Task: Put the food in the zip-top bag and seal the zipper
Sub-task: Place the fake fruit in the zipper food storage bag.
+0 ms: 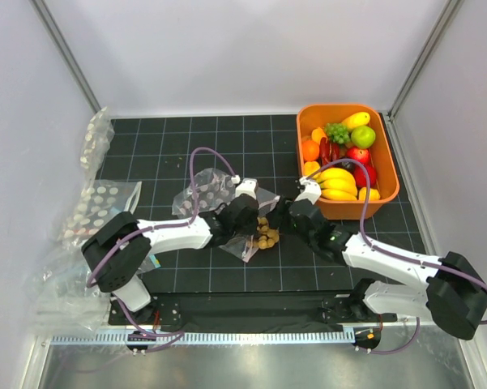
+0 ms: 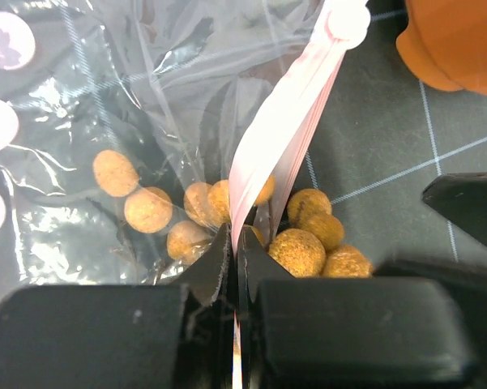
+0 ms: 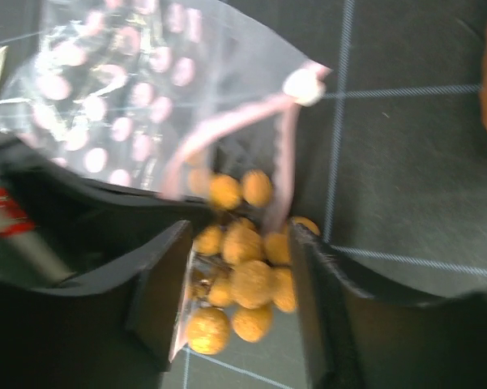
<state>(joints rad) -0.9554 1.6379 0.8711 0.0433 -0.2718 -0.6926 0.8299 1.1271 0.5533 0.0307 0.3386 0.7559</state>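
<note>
At crinkly zip-top bag mouth: knobbly nut cluster, thin pink zipper.

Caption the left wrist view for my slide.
Left claw shut on the pink zipper, nut cluster lying at the bag's mouth.

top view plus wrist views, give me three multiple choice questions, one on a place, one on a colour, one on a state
1. Where does the orange tub sit on the table? A near left corner; B far right side; C centre front.
2. What colour is the zipper? A blue; B pale pink; C green.
3. How is the left claw? A wide open; B shut on nothing; C shut on the zipper.
Answers: 1 B, the top view shows it far right. 2 B, the strip reads pale pink in both wrist views. 3 C, the left wrist view shows it pinching the strip.
</note>
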